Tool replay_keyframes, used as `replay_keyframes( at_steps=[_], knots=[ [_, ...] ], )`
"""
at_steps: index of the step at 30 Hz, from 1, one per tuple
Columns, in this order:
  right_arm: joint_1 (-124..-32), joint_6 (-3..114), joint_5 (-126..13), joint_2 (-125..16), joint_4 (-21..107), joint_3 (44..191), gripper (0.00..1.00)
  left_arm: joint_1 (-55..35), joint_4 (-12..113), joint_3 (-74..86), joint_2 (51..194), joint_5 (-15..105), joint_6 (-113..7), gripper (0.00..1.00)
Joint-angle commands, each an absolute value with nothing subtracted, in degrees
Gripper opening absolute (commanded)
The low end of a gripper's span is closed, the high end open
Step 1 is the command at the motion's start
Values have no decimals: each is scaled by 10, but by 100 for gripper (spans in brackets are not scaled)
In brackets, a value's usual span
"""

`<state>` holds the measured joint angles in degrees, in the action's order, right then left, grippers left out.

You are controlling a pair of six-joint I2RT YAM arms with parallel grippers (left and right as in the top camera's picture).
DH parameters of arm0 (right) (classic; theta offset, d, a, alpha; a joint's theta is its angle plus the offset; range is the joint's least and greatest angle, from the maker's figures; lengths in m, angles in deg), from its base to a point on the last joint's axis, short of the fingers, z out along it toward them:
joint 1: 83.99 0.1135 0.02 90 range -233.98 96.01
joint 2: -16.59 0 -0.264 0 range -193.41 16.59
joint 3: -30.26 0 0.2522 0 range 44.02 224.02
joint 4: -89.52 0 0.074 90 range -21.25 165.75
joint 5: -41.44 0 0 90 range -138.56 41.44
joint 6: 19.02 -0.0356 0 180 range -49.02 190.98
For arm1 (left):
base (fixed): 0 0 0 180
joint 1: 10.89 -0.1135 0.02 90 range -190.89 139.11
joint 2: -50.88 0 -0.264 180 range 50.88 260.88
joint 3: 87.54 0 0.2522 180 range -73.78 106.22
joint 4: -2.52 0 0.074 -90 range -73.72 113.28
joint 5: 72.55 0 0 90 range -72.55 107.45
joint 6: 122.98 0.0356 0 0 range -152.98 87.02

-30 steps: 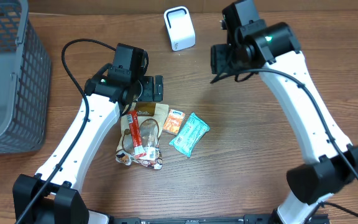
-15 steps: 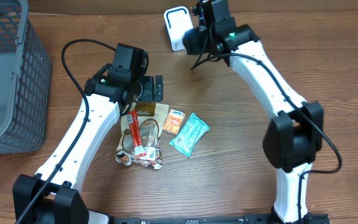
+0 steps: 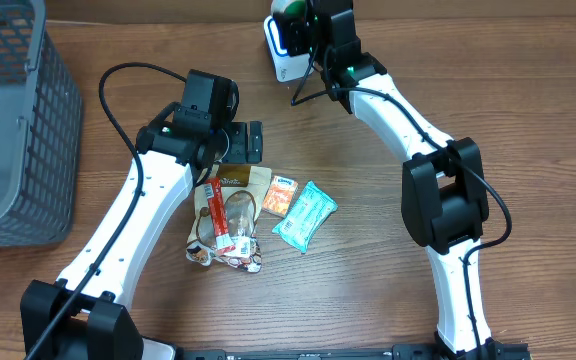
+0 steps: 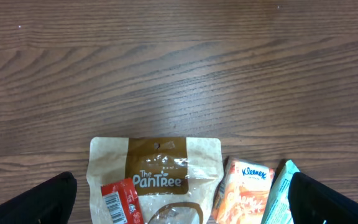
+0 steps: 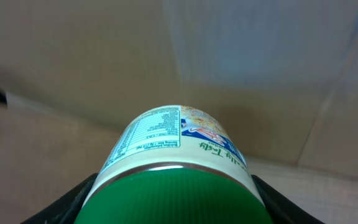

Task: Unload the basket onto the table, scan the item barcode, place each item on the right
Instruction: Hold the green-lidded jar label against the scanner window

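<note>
Right wrist view: the can (image 5: 178, 163), cream-sided with a green lid, fills the lower frame, its printed label turned up and in view of the lens. The right claw (image 5: 176, 202) grips it, one dark finger (image 5: 73, 200) pressed on each side of the lid. Overhead, the can (image 3: 288, 8) shows as a green spot at the far edge of the table (image 3: 388, 300), right by the white scanner (image 3: 282, 55). Whether they touch cannot be told, as the right claw (image 3: 303, 22) covers part of the scanner.

The left claw (image 3: 244, 142) hangs wide open and empty, well apart from the scanner, over a heap of packets. Its wrist view shows a brown pouch (image 4: 157, 167) with a red stick (image 4: 120, 200) lying on it, a Kleenex pack (image 4: 244, 194) just beside, then a teal pack (image 4: 279, 200). A grey basket (image 3: 8, 130) stands at the left edge.
</note>
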<state>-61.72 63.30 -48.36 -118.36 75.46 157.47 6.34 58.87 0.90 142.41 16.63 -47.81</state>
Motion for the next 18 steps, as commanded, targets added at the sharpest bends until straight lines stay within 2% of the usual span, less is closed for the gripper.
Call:
replay_keyframes(
  at_steps=[1, 12, 18],
  knots=[
    [-616, 603, -447, -1187, 807, 1584, 4, 64, 589, 16, 1419, 170, -484, 100],
    [-617, 603, -448, -1267, 985, 1584, 4, 64, 589, 16, 1419, 170, -484, 100],
    [-616, 603, -449, -1290, 1008, 1584, 4, 64, 589, 16, 1419, 170, -484, 100]
  ],
)
